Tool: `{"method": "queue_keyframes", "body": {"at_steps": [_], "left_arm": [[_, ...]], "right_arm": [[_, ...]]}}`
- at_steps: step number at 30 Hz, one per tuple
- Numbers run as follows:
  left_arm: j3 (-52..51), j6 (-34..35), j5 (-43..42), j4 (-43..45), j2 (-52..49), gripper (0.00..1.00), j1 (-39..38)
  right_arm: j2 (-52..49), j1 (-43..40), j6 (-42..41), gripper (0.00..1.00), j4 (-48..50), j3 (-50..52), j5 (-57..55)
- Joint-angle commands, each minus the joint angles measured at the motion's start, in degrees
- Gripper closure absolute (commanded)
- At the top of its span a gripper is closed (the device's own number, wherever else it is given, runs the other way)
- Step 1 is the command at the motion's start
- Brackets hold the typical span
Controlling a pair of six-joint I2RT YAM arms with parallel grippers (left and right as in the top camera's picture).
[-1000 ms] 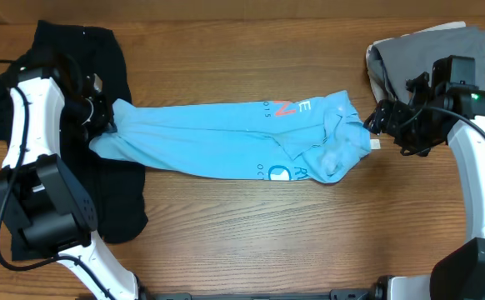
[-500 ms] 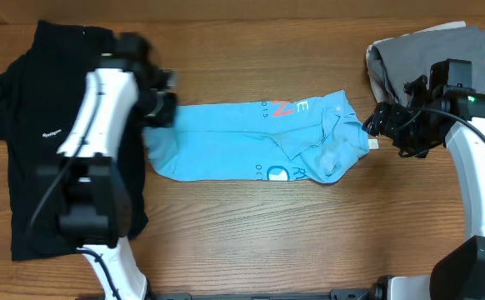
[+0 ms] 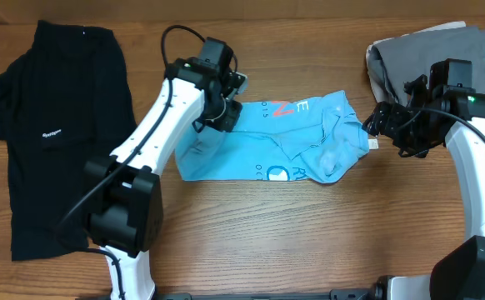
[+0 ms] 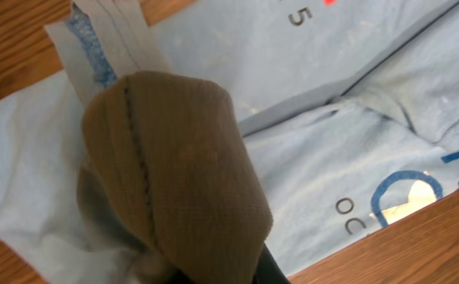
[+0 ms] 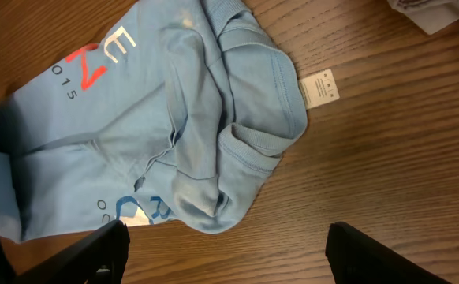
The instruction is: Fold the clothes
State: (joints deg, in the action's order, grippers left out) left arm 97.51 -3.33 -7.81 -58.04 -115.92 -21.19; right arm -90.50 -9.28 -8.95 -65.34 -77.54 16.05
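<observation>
"Overhead view first: where is each garment?"

"The blue shirt (image 3: 292, 146) lies crumpled across the middle of the table (image 3: 251, 233), with its printed lettering facing up. A black shirt (image 3: 51, 125) is spread flat at the far left. A grey garment (image 3: 430, 46) sits in the back right corner."

"And the left gripper (image 3: 223, 115)?"

"It is over the shirt's left end, pinched onto the fabric. That end is lifted and doubled back over the rest. In the left wrist view the bunched cloth drapes over the fingers and hides them."

"What about the right gripper (image 3: 382, 125)?"

"It hovers just beside the collar (image 5: 269, 118), at the shirt's right end. In the right wrist view both fingers (image 5: 107, 244) are spread wide with nothing between them. The white label (image 5: 319, 88) sticks out from the collar onto bare wood."

"Is the right gripper touching the grey garment?"

"No. In the overhead view the arm only crosses in front of it."
</observation>
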Motion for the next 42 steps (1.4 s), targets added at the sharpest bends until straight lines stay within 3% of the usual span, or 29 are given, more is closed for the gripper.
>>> {"method": "queue_keyframes", "body": {"at_steps": [1, 15, 17, 19, 21, 24, 31, 42], "left_arm": [[1.33, 2.73, 0.68, 1.03, -1.77, 0.96, -1.38], [1.31, 4.48, 0.31, 1.22, -1.92, 0.96, -5.03], [1.31, 5.14, 0.31, 1.27, -1.92, 0.91, -5.49], [1.31, 5.29, 0.26, 1.31, -1.92, 0.52, -5.95], [1.33, 5.27, 0.31, 1.07, -1.92, 0.24, -6.43], [1.60, 5.29, 0.31, -0.28, -1.79, 0.15, -6.54], [4.31, 5.25, 0.31, -6.95, -1.73, 0.12, -5.09], [-1.70, 5.29, -2.45, -5.27, -1.81, 0.32, -6.71]], "right_arm": [[-0.07, 0.33, 0.48, 0.16, 0.52, 0.22, -0.55], [-0.07, 0.33, 0.48, 0.16, 0.57, 0.22, -0.57], [-0.07, 0.33, 0.48, 0.16, 0.59, 0.22, -0.57], [-0.07, 0.33, 0.48, 0.16, 0.68, 0.22, -0.57], [-0.07, 0.33, 0.46, 0.15, 0.74, 0.22, -0.57], [-0.07, 0.33, 0.46, 0.15, 0.74, 0.22, -0.55], [-0.07, 0.33, 0.46, 0.15, 0.74, 0.22, -0.55], [-0.07, 0.33, 0.46, 0.15, 0.50, 0.22, -0.55]]}}
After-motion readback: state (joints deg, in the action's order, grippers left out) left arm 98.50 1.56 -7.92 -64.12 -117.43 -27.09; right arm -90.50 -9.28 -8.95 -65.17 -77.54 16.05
